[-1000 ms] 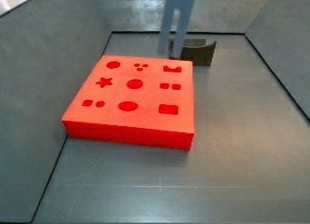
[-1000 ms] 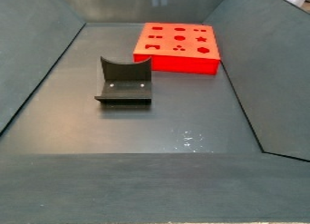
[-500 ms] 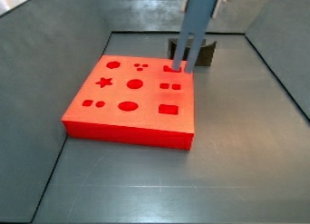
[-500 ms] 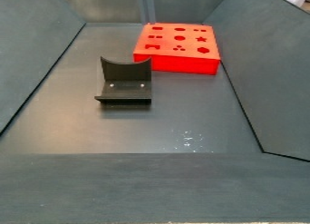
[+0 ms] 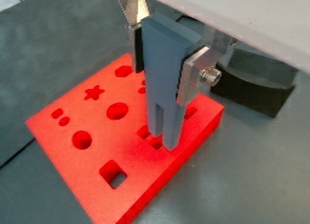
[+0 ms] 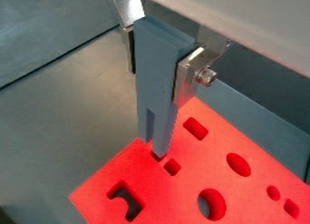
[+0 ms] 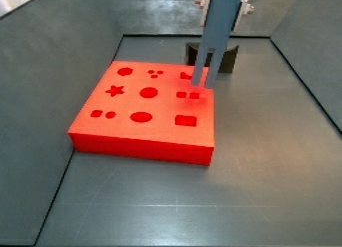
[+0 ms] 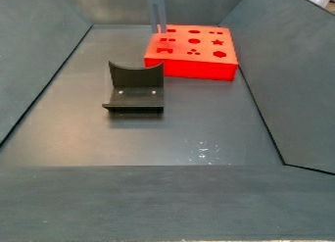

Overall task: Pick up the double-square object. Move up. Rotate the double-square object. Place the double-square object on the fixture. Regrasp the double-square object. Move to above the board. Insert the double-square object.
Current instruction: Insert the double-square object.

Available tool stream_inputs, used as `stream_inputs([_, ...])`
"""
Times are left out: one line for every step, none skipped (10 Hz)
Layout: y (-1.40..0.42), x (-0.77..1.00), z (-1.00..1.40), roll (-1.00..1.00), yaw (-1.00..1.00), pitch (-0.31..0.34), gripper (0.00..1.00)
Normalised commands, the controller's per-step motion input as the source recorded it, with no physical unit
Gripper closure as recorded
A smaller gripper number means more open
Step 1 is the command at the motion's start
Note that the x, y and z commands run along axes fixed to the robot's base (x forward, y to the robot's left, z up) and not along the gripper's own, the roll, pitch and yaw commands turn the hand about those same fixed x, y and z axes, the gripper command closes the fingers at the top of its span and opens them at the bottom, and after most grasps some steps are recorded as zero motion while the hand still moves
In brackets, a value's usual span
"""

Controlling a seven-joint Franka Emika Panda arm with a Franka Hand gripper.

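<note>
In both wrist views my gripper [image 5: 164, 69] [image 6: 158, 69] is shut on the double-square object [image 5: 161, 82] [image 6: 154, 92], a long grey-blue bar held upright between the silver fingers [image 5: 194, 78]. Its forked lower end hangs just above the red board [image 5: 85, 150] [image 6: 242, 187] near two small square holes [image 6: 171, 166]. It has not entered them. In a side view the double-square object [image 7: 217, 36] stands over the board [image 7: 134, 116] near its far right edge. The dark fixture [image 7: 230, 59] [image 8: 135, 87] stands bare on the floor.
Grey sloping walls [image 7: 54, 31] enclose the floor on all sides. The board [image 8: 197, 50] lies at one end of the bin, with the fixture [image 5: 260, 78] close by. Circle, star and rectangle holes [image 7: 118, 90] are spread across the board's top.
The double-square object has come down and slightly sideways over the board, its lower end now just above the board's top by the small square holes. The grip is unchanged.
</note>
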Motion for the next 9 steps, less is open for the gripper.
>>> stream_inputs([0.00,-0.34,0.00,0.07,0.43,-0.357,1.00])
stream_inputs([-0.01,-0.37,0.00,0.19,0.42,-0.277,1.00])
stream_inputs([0.00,-0.33,-0.09,0.24,0.39,-0.191,1.00])
stream_inputs([0.00,-0.07,-0.13,0.21,0.18,-0.017,1.00])
stream_inputs([0.00,0.00,-0.22,0.18,0.00,0.001,1.00])
stream_inputs([0.00,0.02,-0.31,0.09,0.00,0.001,1.00])
stream_inputs([0.00,0.01,-0.33,0.00,-0.15,0.010,1.00])
stream_inputs([0.00,0.07,-0.25,-0.12,-0.35,0.030,1.00])
stream_inputs([0.00,0.15,-0.17,-0.23,-0.37,0.023,1.00])
